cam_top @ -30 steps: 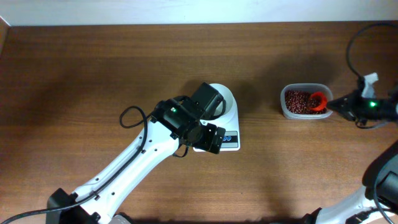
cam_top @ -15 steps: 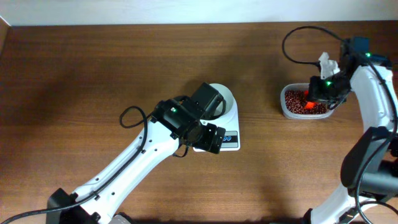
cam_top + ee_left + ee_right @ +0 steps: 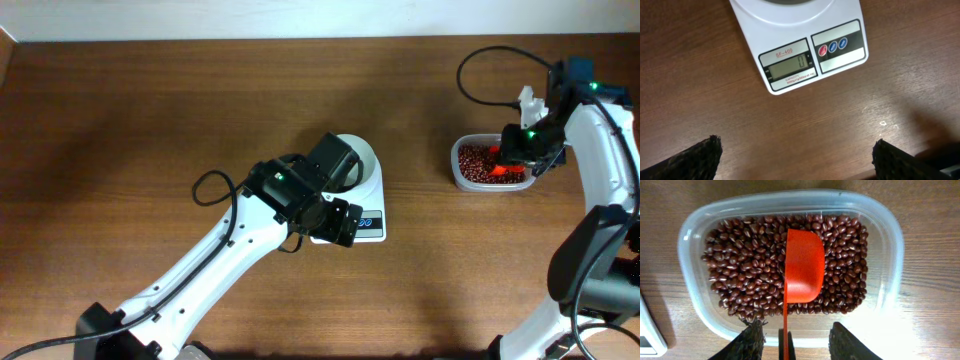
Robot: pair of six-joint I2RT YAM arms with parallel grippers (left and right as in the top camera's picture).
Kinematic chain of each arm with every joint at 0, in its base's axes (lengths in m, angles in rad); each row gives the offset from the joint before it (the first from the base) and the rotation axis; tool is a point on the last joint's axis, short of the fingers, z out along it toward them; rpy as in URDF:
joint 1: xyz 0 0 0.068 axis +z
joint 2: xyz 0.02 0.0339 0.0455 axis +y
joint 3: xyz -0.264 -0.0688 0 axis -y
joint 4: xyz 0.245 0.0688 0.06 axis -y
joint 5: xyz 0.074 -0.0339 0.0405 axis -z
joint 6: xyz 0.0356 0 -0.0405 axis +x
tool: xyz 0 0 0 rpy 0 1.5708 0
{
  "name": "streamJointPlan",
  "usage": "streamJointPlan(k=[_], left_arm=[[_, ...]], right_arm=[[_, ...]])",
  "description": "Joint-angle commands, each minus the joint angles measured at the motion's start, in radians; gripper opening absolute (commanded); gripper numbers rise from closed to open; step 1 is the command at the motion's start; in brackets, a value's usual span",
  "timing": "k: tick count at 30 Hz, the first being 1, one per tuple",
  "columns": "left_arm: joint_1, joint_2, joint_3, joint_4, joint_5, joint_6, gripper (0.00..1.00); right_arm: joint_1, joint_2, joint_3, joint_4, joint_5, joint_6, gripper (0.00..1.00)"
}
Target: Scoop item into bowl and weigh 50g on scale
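The beans point(image 3: 740, 280) lie as a loose heap in a clear tub point(image 3: 890, 245) at the right of the table point(image 3: 150, 120). An orange scoop point(image 3: 802, 270) rests on them, cup lying on its side and empty, with its handle running back toward the right tool point(image 3: 795, 336). That tool's jaws stand apart, one on each side of the handle, with a gap on both sides. They are not clamped.

The left tool point(image 3: 796, 146) hangs over the front of the scale point(image 3: 790, 30) with its jaws wide apart, holding nothing. The display reads 0. The bowl point(image 3: 365, 155) sits on the scale, partly hidden by the arm.

Handling: the beans are probably hard, smooth and free-rolling, and will spill from a tilted scoop. Grip the scoop's thin, stiff handle, never the cup. The tub looks light and may slide when the scoop digs in.
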Motion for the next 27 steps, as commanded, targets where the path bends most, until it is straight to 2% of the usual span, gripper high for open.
streamJointPlan(k=[1,4,11,13,16,18,19,20,24,27], left_arm=[[-0.003,-0.02,-0.005,0.001,0.008,0.009,0.99],[-0.003,-0.02,-0.005,0.001,0.008,0.009,0.99],[-0.001,-0.02,-0.005,0.001,0.008,0.009,0.99],[-0.001,-0.02,-0.005,0.001,0.008,0.009,0.99],[-0.001,-0.02,-0.005,0.001,0.008,0.009,0.99],[-0.001,-0.02,-0.005,0.001,0.008,0.009,0.99],[-0.001,-0.02,-0.005,0.001,0.008,0.009,0.99],[-0.001,-0.02,-0.005,0.001,0.008,0.009,0.99],[-0.001,-0.02,-0.005,0.001,0.008,0.009,0.99],[-0.001,-0.02,-0.005,0.001,0.008,0.009,0.99]], right_arm=[[0.002,-0.116,0.088,-0.065,0.02,0.028,0.51],[0.002,-0.182,0.029,-0.087,0.058,0.085,0.52],[0.002,-0.183,-0.308,0.155,0.076,0.142,0.51],[0.002,-0.183,-0.335,0.205,0.089,0.141,0.5],[0.002,-0.183,-0.336,0.243,0.099,0.141,0.39],[0.001,-0.183,-0.336,0.218,0.123,0.157,0.4],[0.001,-0.188,-0.334,0.208,0.155,0.175,0.45],[0.0,-0.207,-0.323,0.201,0.154,0.176,0.48],[-0.013,-0.415,-0.299,0.189,0.152,0.195,0.52],[-0.116,-0.554,-0.353,0.177,0.143,0.284,0.52]])
